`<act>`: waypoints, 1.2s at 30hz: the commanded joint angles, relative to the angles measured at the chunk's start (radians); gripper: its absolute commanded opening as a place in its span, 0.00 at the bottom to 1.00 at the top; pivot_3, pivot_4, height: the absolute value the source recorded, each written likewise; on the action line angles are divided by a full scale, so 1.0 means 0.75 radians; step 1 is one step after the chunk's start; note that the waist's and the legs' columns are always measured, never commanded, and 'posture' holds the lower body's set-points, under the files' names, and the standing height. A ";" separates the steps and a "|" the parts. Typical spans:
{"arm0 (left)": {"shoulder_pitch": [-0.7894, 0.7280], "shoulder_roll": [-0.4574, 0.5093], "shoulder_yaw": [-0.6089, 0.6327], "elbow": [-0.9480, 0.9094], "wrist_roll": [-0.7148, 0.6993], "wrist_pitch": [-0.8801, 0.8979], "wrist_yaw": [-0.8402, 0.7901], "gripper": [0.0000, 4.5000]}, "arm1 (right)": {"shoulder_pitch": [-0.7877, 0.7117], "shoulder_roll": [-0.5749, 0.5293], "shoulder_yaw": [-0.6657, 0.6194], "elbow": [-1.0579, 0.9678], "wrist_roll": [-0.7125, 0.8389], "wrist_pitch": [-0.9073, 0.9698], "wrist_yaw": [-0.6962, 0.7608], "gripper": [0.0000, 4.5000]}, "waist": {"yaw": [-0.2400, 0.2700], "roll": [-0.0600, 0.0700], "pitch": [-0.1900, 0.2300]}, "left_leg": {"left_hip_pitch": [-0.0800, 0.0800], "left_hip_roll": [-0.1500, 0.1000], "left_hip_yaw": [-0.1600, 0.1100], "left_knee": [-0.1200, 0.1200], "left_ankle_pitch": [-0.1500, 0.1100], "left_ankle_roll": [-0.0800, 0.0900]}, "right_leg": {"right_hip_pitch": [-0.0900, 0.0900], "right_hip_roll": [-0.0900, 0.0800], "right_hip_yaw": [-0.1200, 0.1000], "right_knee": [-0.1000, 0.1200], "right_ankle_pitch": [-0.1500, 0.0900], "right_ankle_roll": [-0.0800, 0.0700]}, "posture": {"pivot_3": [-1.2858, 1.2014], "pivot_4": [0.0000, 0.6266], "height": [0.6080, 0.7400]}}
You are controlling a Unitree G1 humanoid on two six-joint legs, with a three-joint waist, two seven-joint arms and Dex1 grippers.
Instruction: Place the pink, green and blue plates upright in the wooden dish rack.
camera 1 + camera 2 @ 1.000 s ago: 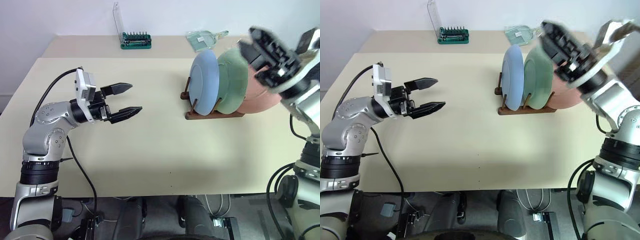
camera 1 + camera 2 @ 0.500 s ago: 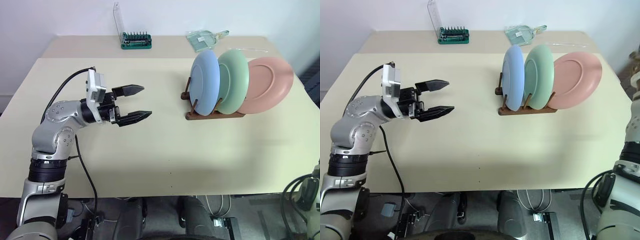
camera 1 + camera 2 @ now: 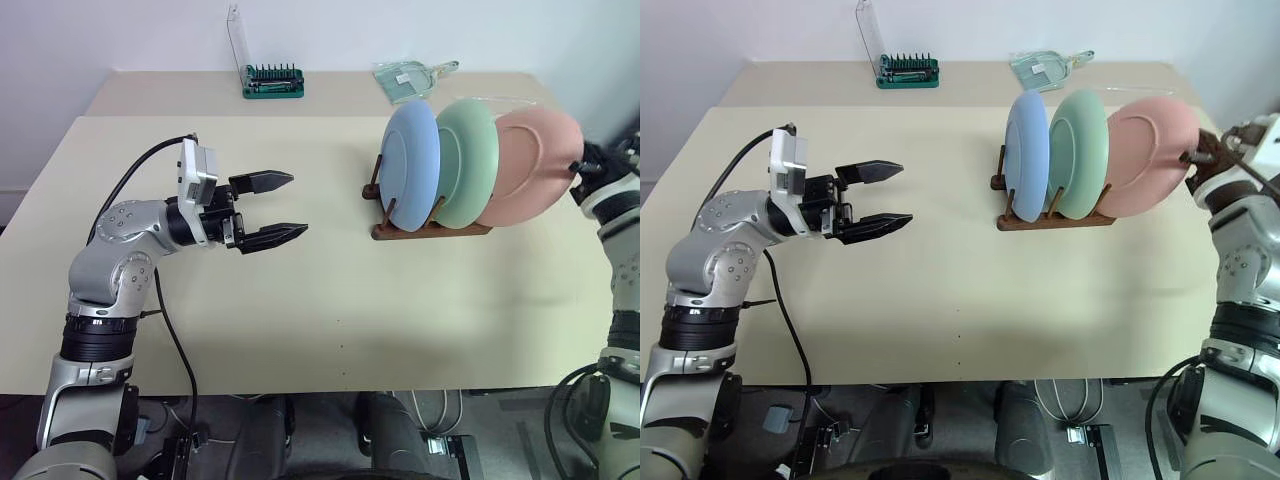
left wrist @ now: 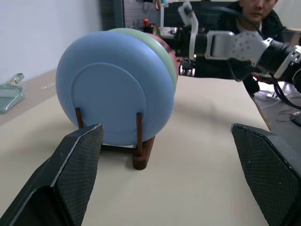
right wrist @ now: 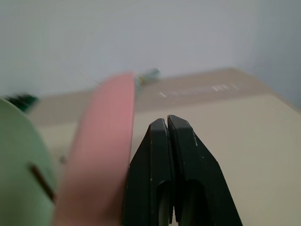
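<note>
The 3 plates stand on edge in the rack (image 3: 430, 228) on the table (image 3: 330, 300). The blue plate (image 3: 412, 166) is the one nearest the left gripper (image 3: 280, 208), the green plate (image 3: 470, 160) is in the middle, and the pink plate (image 3: 530, 165) is at the far end, nearest the right gripper (image 3: 1193, 163).

The left gripper hangs above the table with its 2 fingers (image 4: 77, 160) spread wide and nothing between them. Its tips point toward the rack, well apart from it. Seen between those fingers in the left wrist view, the blue plate's back faces the gripper and rests against 2 upright pegs (image 4: 138, 132), with the green and pink rims showing just behind it.

The right gripper's 2 fingers (image 5: 171, 155) are pressed together with nothing clamped between them. They sit just beside the outer rim of the pink plate; whether they touch it cannot be told. The pink plate leans toward those fingers more than the other 2 plates do.

Beyond the left fingertips, at the table's far edge, stands a green bit holder (image 3: 272, 82); beyond the rack lies a clear bag (image 3: 405, 78). A person (image 4: 249, 28) sits behind the right arm in the left wrist view.
</note>
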 commanded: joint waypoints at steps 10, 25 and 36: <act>-0.016 0.013 0.026 -0.012 0.003 -0.027 0.004 1.00 | -0.028 -0.026 -0.023 -0.148 0.076 0.111 0.154 0.01 | -0.004 0.000 0.000 | 0.000 0.000 0.000 0.000 0.000 0.000 | 0.000 0.000 0.000 0.000 0.000 0.000 | 0.52 0.24 0.88; -0.023 0.015 0.027 0.004 0.014 -0.032 0.010 1.00 | -0.043 -0.006 -0.006 -0.205 0.058 0.191 0.145 0.01 | -0.003 0.000 0.000 | 0.000 0.000 0.000 0.000 0.000 0.000 | 0.000 0.000 0.000 0.000 0.000 0.000 | 0.52 0.24 0.88; -0.027 0.018 0.029 0.018 0.025 -0.029 0.014 1.00 | -0.124 0.027 0.007 -0.299 0.136 0.318 0.126 0.01 | -0.004 0.000 0.000 | 0.000 0.000 0.000 0.000 0.000 0.000 | 0.000 0.000 0.000 0.000 0.000 0.000 | 0.52 0.24 0.88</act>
